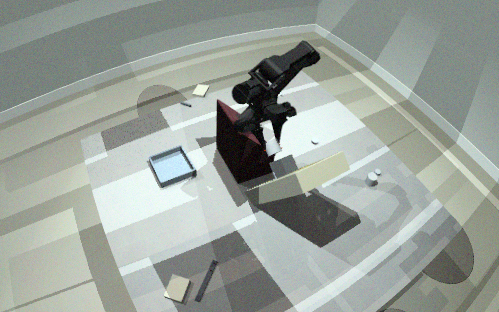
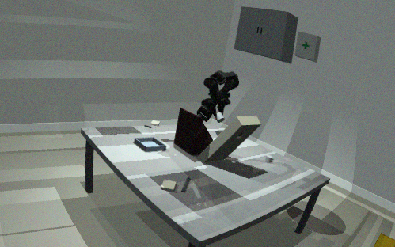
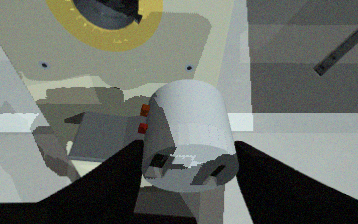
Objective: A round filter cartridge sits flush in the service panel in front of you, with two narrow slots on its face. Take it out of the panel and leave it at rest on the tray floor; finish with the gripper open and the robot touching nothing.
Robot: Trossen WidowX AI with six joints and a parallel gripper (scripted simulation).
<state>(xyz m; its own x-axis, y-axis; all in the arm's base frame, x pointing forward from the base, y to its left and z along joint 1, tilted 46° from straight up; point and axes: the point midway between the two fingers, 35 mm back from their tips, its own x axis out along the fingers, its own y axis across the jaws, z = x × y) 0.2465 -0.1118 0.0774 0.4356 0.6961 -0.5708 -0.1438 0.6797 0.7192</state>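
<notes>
The round filter cartridge is a pale grey cylinder with two dark slots on its near face. My gripper is shut on it, one finger on each side. The cartridge is out of the panel, held in the air above it. The tilted cream service panel shows a yellow ring around a dark opening in the wrist view. The blue tray stands apart on the table, with nothing seen in it.
A tall dark red board stands between the gripper and the tray. A grey block is at the panel. A small white cylinder, cream blocks and a dark bar lie around the table.
</notes>
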